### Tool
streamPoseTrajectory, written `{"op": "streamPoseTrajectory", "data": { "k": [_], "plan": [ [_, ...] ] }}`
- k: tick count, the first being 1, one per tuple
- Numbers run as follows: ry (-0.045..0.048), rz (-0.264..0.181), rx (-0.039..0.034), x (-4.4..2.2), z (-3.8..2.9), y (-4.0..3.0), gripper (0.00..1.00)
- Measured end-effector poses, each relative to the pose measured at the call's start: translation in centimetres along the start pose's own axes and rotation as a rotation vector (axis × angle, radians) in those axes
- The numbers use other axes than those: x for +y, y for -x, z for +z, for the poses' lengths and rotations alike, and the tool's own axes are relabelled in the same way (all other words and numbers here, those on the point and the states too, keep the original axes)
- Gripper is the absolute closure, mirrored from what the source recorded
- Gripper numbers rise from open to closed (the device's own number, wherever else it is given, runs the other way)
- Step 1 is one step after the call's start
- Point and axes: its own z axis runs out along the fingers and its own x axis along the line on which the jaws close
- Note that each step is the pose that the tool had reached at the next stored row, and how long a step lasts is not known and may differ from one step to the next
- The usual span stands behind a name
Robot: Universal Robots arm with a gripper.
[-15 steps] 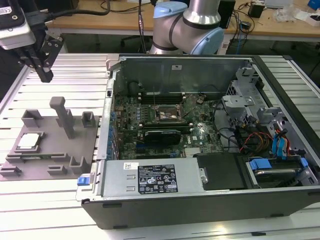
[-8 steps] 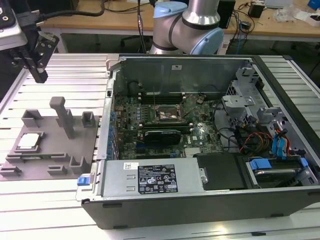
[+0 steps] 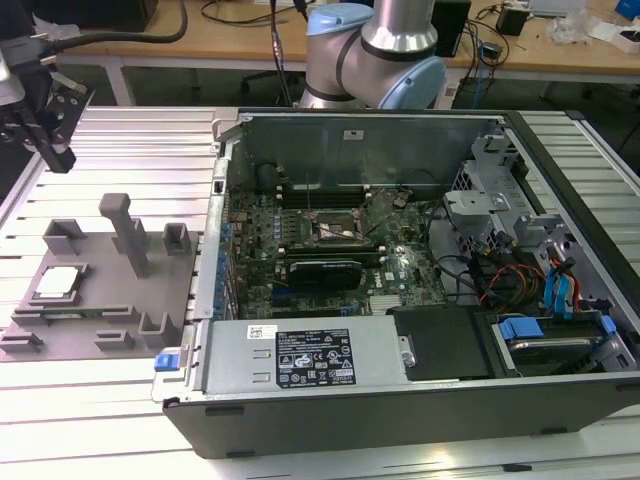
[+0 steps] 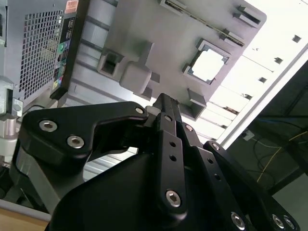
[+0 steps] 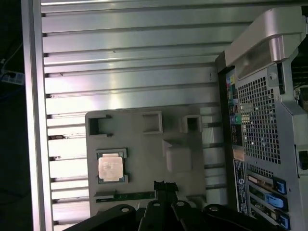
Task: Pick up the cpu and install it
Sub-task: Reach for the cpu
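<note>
Silvery cpu (image 3: 57, 283) rests in a locating tray (image 3: 112, 300) pocket, nine o'clock of the case (image 3: 400, 400). Clenched, empty fingers (image 4: 168, 134) hover above.

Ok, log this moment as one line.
phase: pre-grasp | cpu: resting in gray fixture, beside open computer case | gripper: in the air, apart from cpu | install: not yet done

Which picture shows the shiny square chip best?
The first wrist view: it looks straight down on the cpu, so its pale top and dark rim show, in the grey tray. The second wrist view shows it tilted and glaring white; the exterior view shows it small, at its left.
</note>
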Motion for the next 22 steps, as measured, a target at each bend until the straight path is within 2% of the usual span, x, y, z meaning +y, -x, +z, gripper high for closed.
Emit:
{"op": "streamPoseTrajectory", "data": {
  "k": [2, 14, 16, 18, 19, 22],
  "plan": [
    [-0.0001, 0.000, 0.0001, -0.05, 0.06, -0.58, 0.89],
    [-0.0001, 0.000, 0.0000, -0.22, 0.39, -2.63, 0.89],
    [0.0000, 0.000, -0.0001, -0.24, 0.51, -2.79, 0.89],
    [-0.0001, 0.000, 0.0001, -0.30, 1.06, -3.16, 0.89],
    [0.0000, 0.000, 0.0000, -0.32, 1.56, -3.26, 0.89],
    [0.0000, 0.000, 0.0001, -0.36, 2.29, -3.36, 0.89]
  ]
}}
